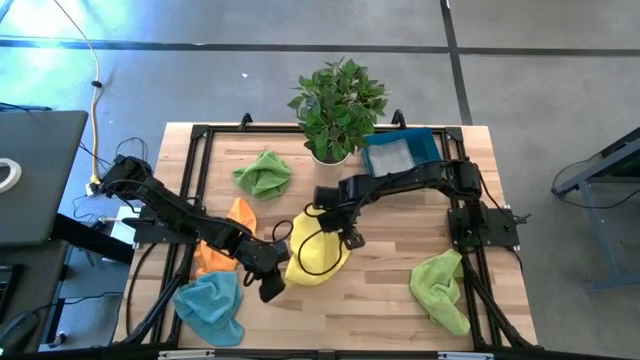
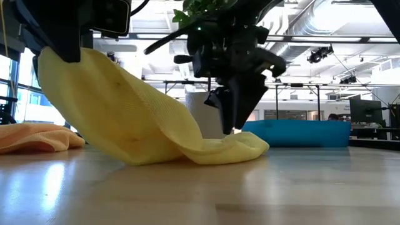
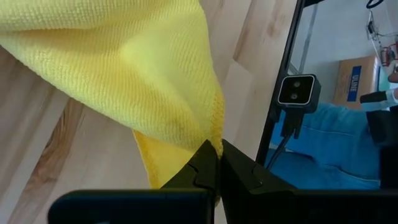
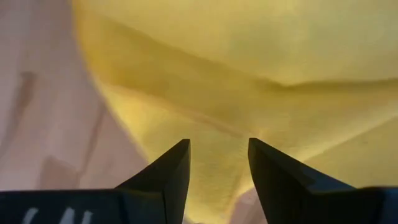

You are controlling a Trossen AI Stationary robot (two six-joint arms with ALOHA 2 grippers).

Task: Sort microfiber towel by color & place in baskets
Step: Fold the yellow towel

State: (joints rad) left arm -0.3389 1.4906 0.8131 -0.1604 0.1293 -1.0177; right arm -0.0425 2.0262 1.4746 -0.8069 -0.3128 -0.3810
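The left gripper (image 3: 217,163) pinches a corner of the yellow towel (image 1: 318,250), lifting that edge off the wooden table (image 1: 400,300). The right gripper (image 4: 217,165) hangs just over the towel's other end, jaws spread and empty. Around them lie an orange towel (image 1: 215,245), a blue towel (image 1: 212,305) and two green towels (image 1: 263,173). The teal basket (image 1: 403,152) sits at the far edge beside a potted plant (image 1: 337,105). Beyond the table, the low view shows an office with ceiling ducts (image 2: 312,28).
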